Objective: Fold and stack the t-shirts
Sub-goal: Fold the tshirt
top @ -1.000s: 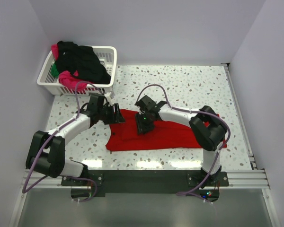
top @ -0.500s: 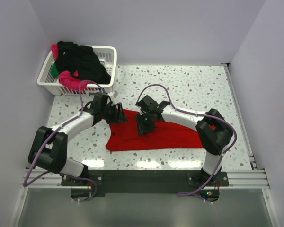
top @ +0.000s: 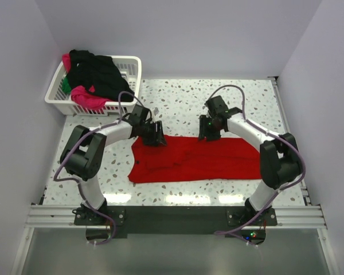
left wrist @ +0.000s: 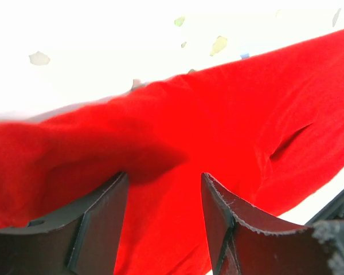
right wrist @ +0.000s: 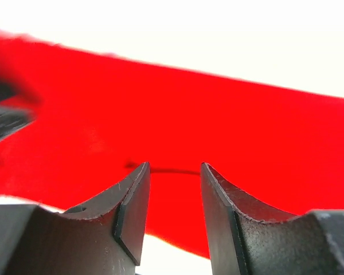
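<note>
A bright red t-shirt (top: 200,161) lies spread flat on the speckled table (top: 229,100), long side running left to right. My left gripper (top: 159,139) hovers over its far left corner, jaws open, and red cloth (left wrist: 218,103) fills the gap between them (left wrist: 164,176). My right gripper (top: 204,134) is at the shirt's far edge near the middle, also open, with the red cloth (right wrist: 246,126) showing beyond its fingers (right wrist: 175,166). Neither holds the cloth. More t-shirts, black (top: 100,74), magenta-pink (top: 86,97) and green (top: 65,86), are piled in the basket.
The white lattice basket (top: 135,71) stands at the table's far left corner. Bare speckled tabletop stretches behind the red shirt and to its right. Walls close in on the left, back and right; a metal rail (top: 286,129) runs along the right edge.
The right gripper has swung right and back from the shirt's middle to its far edge, the left one a little rightward along that edge. The right jaws have opened a little. The shirt now lies uncovered.
</note>
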Available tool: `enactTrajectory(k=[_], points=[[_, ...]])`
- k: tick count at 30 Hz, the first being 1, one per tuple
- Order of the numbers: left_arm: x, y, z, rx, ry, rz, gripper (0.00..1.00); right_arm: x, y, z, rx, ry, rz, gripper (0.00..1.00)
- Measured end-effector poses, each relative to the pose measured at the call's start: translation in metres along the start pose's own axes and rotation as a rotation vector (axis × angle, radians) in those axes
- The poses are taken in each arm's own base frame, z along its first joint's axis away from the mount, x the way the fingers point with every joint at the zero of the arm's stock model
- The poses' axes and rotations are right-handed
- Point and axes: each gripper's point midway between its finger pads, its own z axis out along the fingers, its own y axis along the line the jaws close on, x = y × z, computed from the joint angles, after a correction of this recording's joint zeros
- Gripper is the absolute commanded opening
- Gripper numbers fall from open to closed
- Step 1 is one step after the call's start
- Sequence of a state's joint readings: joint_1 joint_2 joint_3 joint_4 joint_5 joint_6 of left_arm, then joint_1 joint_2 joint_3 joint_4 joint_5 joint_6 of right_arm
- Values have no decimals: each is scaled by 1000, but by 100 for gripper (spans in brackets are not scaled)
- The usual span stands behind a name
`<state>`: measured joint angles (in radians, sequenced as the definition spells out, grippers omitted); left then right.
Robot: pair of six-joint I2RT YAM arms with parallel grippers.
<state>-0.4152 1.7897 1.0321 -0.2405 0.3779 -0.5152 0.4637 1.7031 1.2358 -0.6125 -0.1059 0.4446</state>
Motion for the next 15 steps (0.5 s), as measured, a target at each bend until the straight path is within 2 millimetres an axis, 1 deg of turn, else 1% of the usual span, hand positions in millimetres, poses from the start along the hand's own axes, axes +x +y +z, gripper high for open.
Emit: enactTrajectory(k=[2,4,10,15], points=[[-3,-1,6,6,16,-4,58,-2,-28,2,49,1,39,45],[-12,-4,12,10,13,-1,58,-1,-47,5,85,9,60,45],[-50,-16,36,41,0,15,58,13,-80,18,143,67,96,45],[-89,-27,59,66,-37,46,58,22,-101,28,191,106,127,45]])
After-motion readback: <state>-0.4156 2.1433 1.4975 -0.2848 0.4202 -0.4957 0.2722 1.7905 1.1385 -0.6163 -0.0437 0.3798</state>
